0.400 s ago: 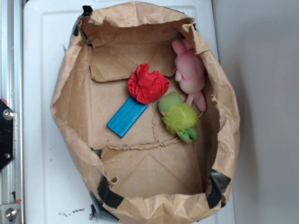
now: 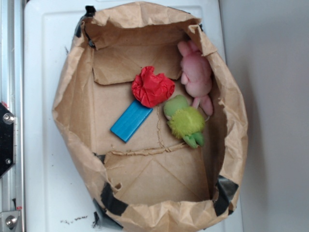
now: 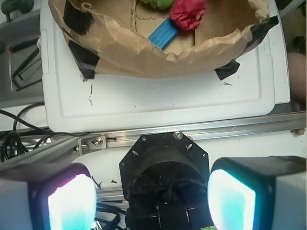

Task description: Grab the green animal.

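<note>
Small plush green animal (image 2: 184, 120) with fuzzy lime body lies inside the crumpled brown paper bag (image 2: 72, 101), at its right side, touching the pink plush toy (image 2: 196, 75) and just beside the red wrinkly cloth ball (image 2: 152, 86). Flat blue block (image 2: 131, 121) lies apart from it. Gripper (image 3: 151, 201) fingers spread apart, apparently empty, well outside the bag.
</note>
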`<state>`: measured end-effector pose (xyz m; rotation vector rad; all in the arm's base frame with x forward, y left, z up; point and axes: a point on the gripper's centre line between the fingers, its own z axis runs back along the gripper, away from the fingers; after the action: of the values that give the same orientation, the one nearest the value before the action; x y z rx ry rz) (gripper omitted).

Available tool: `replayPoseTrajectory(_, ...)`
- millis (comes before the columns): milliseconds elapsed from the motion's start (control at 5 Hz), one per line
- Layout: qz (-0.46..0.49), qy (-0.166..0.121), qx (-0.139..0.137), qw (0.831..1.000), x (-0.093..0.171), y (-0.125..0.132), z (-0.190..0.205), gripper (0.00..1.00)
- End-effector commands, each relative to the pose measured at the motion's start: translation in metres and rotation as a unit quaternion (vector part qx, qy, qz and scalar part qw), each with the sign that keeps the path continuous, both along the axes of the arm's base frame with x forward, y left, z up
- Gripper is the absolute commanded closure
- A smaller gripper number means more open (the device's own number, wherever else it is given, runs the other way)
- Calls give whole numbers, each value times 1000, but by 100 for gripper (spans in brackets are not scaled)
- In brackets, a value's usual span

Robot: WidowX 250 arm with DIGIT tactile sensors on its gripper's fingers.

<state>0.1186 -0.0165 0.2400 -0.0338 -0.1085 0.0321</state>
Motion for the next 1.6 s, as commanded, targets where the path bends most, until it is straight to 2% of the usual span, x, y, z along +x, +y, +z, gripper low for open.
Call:
replayPoseTrajectory(0, -85, -20, 66, 994, 88, 15, -25, 0)
replayPoseTrajectory(200, -148, -40, 84, 985, 100, 22, -31, 0)
replayPoseTrajectory(400, -269, -55, 104, 956, 106, 43, -43, 0)
replayPoseTrajectory(600, -337, -50, 51, 939, 121, 53, -61, 0)
replayPoseTrajectory(800, -335, -44, -4, 941, 138, 56, -60, 0)
replayPoseTrajectory(1000, -359, -53, -9, 932, 141, 46, -59, 0)
replayPoseTrajectory(1200, -407, -59, -8, 912, 148, 32, -71, 0)
replayPoseTrajectory(1400, -469, -59, 23, 881, 159, 26, -94, 0)
